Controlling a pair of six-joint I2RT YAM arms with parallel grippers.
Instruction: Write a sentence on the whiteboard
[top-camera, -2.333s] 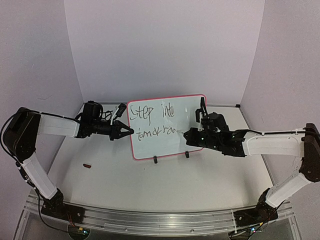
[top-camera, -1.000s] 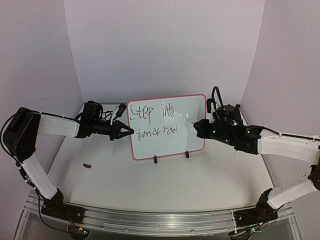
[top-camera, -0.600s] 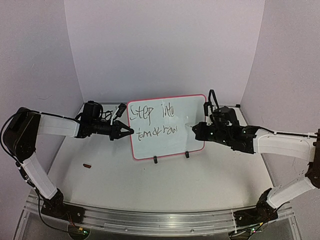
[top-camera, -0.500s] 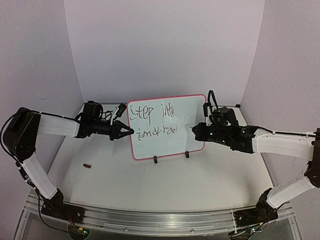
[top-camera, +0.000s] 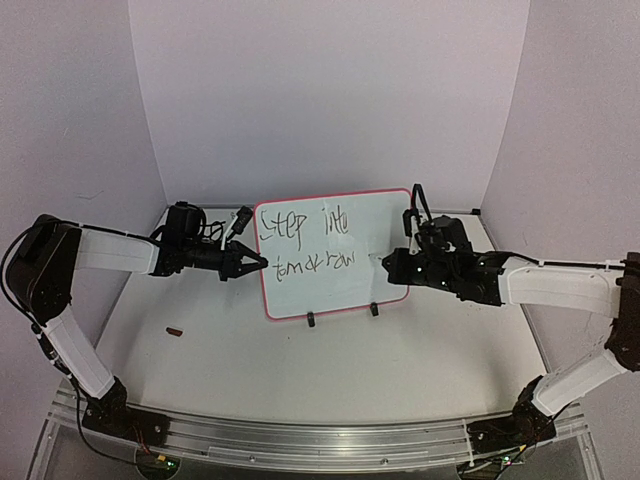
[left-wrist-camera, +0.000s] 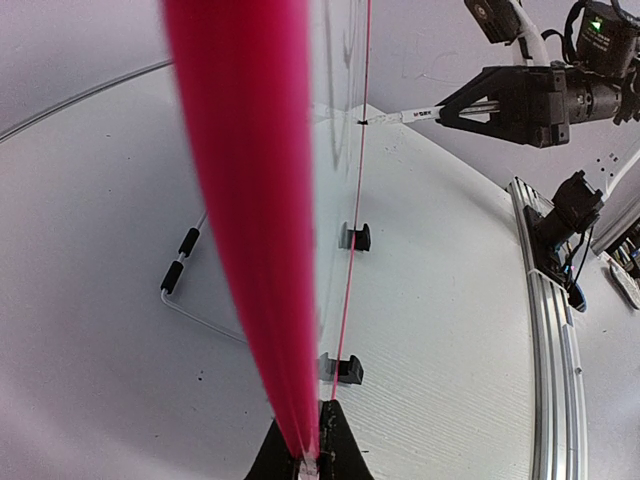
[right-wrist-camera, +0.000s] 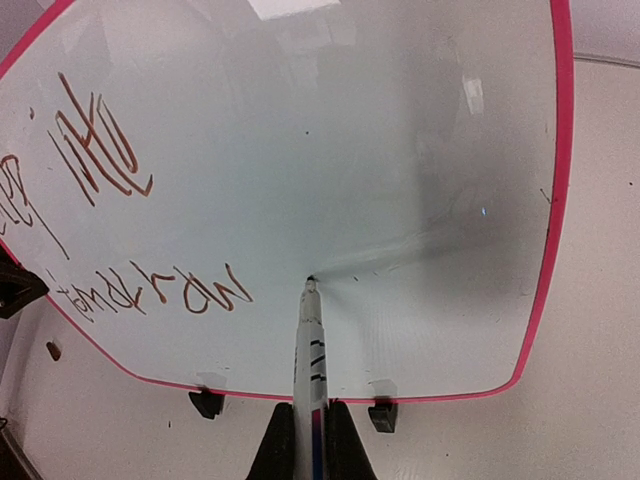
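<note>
- The sentence (top-camera: 305, 245) is written in thin dark marker strokes on the left half of the whiteboard (top-camera: 340, 285), in two lines.
- The upper line reads "Step into". The lower line is looser and seems to read "tomorrow", though its last letters are hard to make out.
- In the right wrist view the strokes look brownish and lie tilted. "into" and the lower line are shown whole, while "Step" is cut off at the left edge of the picture.
- The whiteboard is stood near upright towards the back of the table (top-camera: 300, 370), on two black clips (top-camera: 310, 320) along its lower edge. Its pink rim is seen all round.
- The left gripper (top-camera: 262, 262) is closed on the left edge of the whiteboard. In the left wrist view the rim (left-wrist-camera: 240, 200) is seen clamped between the fingertips (left-wrist-camera: 310, 462).
- In that same view the board is seen edge-on, the rim is blurred, and no writing can be read.
- The right gripper (top-camera: 388, 262) is closed narrow around a white marker (right-wrist-camera: 311, 345).
- The marker's tip is set against the board just right of the lower line, where a small dot is seen.
- Dark print is carried on the marker's barrel, but it is too small to be read. The rear of the barrel is hidden between the fingers.
- A small brown object (top-camera: 175, 331) lies on the table near the left arm, well apart from the board. What it is cannot be told.
</note>
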